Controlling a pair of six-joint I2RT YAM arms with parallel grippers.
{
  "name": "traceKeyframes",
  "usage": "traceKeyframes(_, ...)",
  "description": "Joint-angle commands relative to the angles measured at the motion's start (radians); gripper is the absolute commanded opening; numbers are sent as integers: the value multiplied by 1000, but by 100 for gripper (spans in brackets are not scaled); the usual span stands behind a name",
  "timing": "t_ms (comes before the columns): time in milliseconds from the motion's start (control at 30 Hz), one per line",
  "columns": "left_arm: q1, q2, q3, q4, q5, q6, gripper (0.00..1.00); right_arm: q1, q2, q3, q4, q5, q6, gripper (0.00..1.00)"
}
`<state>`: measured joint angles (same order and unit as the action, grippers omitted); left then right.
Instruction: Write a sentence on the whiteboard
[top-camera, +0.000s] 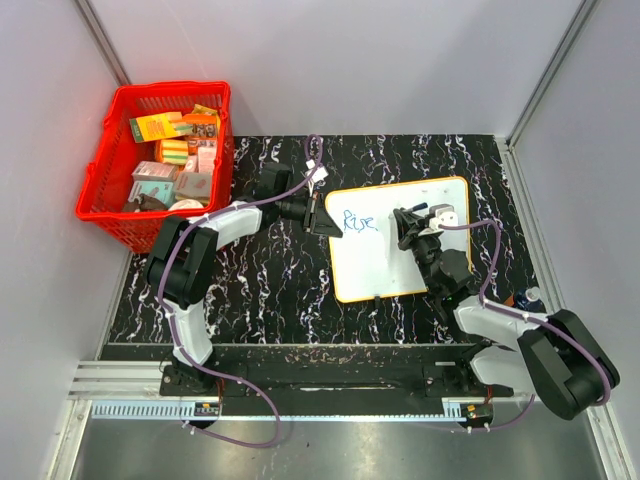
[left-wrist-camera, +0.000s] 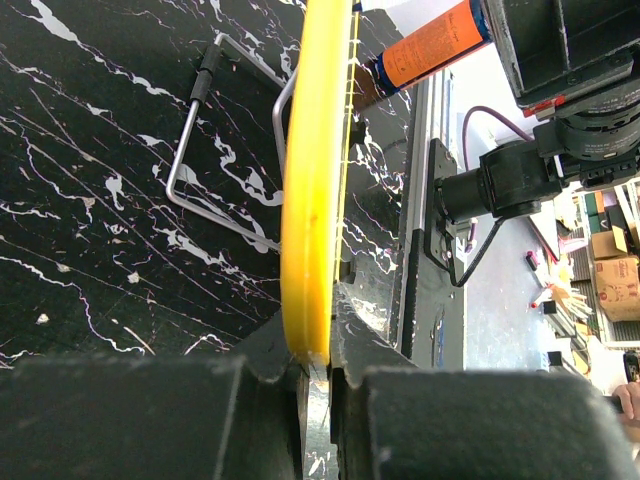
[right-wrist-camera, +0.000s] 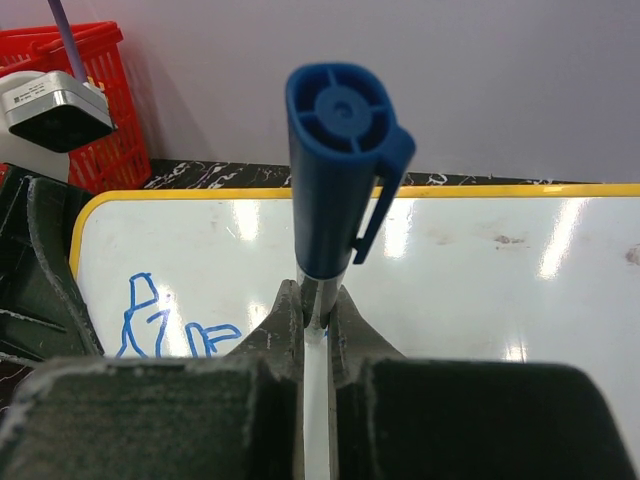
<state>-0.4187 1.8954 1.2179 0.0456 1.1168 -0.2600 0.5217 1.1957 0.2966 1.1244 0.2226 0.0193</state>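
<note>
The whiteboard (top-camera: 400, 262), white with an orange-yellow rim, stands propped up at a slant on the black marbled table. One blue handwritten word reading roughly "Rise" (top-camera: 360, 221) sits near its upper left; part of it shows in the right wrist view (right-wrist-camera: 165, 325). My left gripper (top-camera: 318, 217) is shut on the board's left rim (left-wrist-camera: 315, 200), its jaws closing on the yellow edge (left-wrist-camera: 318, 368). My right gripper (top-camera: 410, 228) is in front of the board's middle, shut (right-wrist-camera: 317, 310) on a marker with a blue cap (right-wrist-camera: 340, 170) on its upper end. The marker's tip is hidden.
A red basket (top-camera: 160, 165) full of small boxes stands at the back left and shows in the right wrist view (right-wrist-camera: 95, 90). A bent metal wire (left-wrist-camera: 225, 150) stand on the table holds the board up. Grey walls close in the table.
</note>
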Motion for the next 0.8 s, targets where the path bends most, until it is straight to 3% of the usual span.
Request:
traceKeyframes(0,-19,39,-26,-64,-101,208,0,6,-33,30,-46,18,18,0)
traceKeyframes(400,-20,41,-26,-62,-103,208,0,6,-70,24,-110,109,16,0)
traceKeyframes(767,-20,42,-26,-62,-103,205,0,6,-94,32,-184,81,28,0)
